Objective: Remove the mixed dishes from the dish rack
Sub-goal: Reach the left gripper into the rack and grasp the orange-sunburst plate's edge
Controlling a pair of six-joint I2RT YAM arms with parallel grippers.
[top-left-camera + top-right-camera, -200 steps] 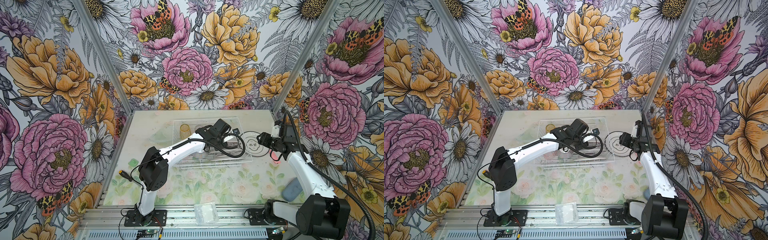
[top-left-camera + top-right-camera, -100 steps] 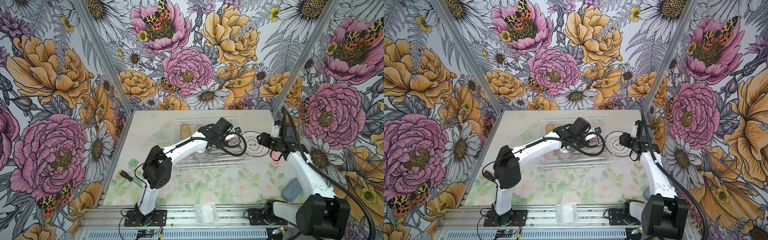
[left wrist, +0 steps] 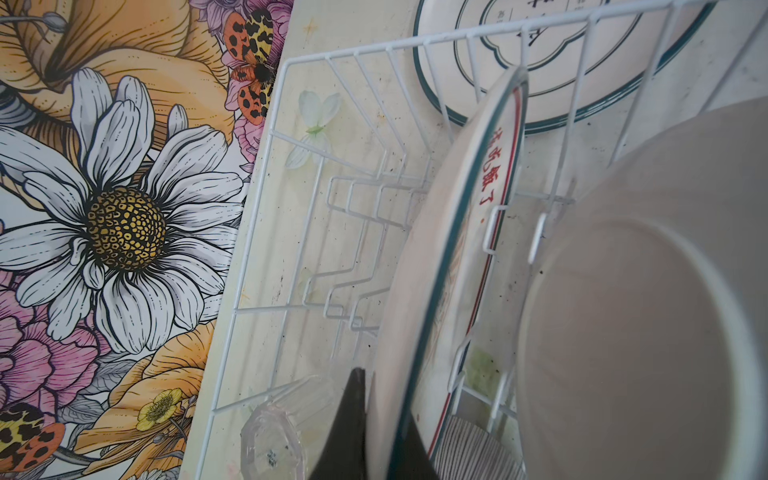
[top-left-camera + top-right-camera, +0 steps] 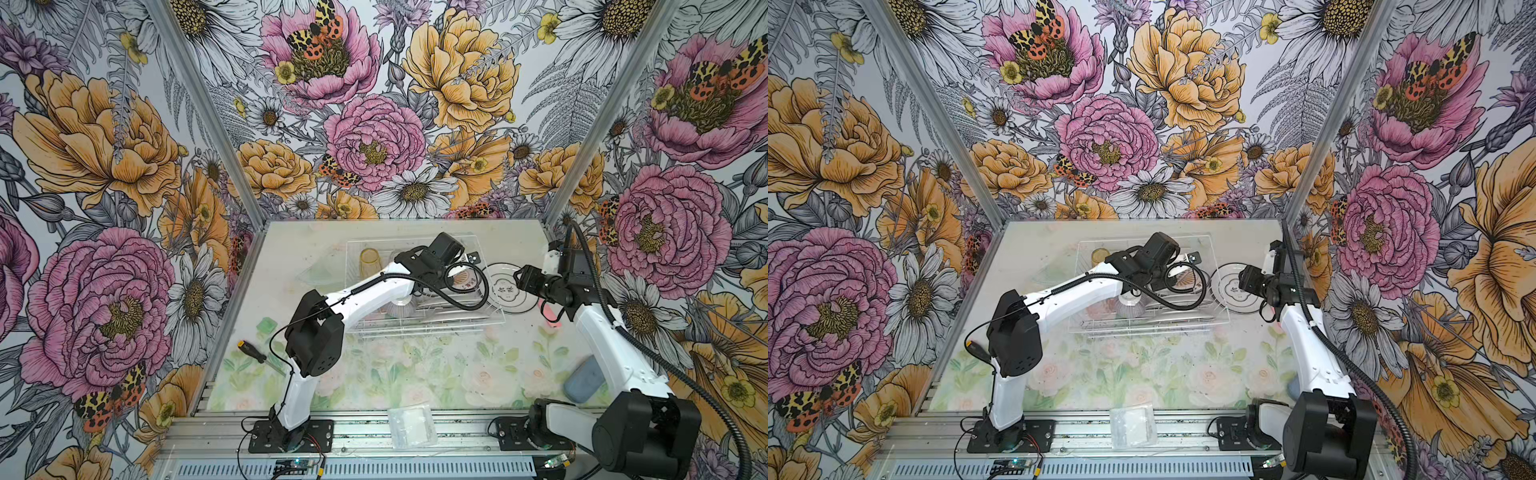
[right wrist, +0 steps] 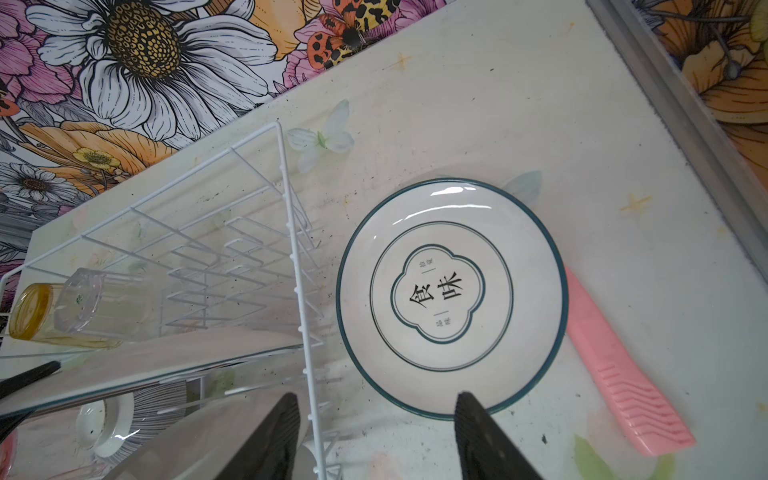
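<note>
A: Left fingers (image 3: 355, 419) pressed onto the rim of the upright plate (image 3: 419, 270), which stands in the rack (image 3: 266, 208) slots. Right fingers (image 5: 274, 436) spread, holding nothing, above the surface (image 5: 540, 124) beside the rack.

B: Risks?

A: It's an edge pinch only, so the plate may swing or slip on lifting. A tilted pull could catch the prongs (image 3: 361, 199), drag the light rack, or knock the neighbouring plate (image 3: 623, 332) and the bowl (image 3: 469, 449).
</note>
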